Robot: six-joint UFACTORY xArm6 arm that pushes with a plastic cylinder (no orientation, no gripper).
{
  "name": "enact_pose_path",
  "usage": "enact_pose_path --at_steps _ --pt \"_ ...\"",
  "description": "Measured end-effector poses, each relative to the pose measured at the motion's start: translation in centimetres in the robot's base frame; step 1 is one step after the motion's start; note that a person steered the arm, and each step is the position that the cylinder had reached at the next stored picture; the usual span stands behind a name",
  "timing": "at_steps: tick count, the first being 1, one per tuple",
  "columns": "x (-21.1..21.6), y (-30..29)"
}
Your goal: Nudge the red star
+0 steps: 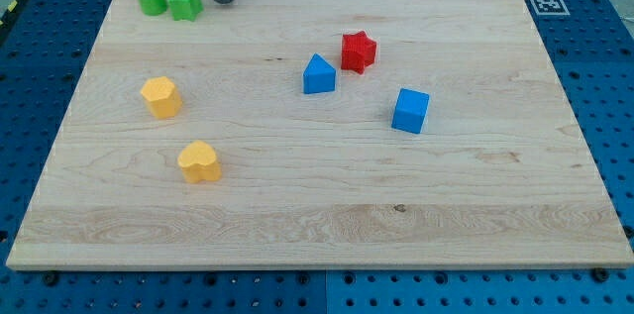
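Near the view's top, your tip holds nothing, moving just right of the green star; red star sits well apart, right of centre beside the blue triangle, likely untouched

Bright, even overhead light; blocks cast only short soft shadows. The counter shows no glare. Focus is sharp throughout, slightly softer toward 12 o'clock.
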State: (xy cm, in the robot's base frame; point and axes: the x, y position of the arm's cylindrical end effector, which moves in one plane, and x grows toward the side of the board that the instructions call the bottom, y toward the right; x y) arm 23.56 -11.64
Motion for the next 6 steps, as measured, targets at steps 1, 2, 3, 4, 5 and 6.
enact_pose_path --at_steps 1,2,3,4,5,6 --pt "0.6 9.4" --pt "2.5 19.2" --pt "9.8 26.4" --pt "16.1 27.9" --pt "16.1 27.0" --pt "16.1 22.5"
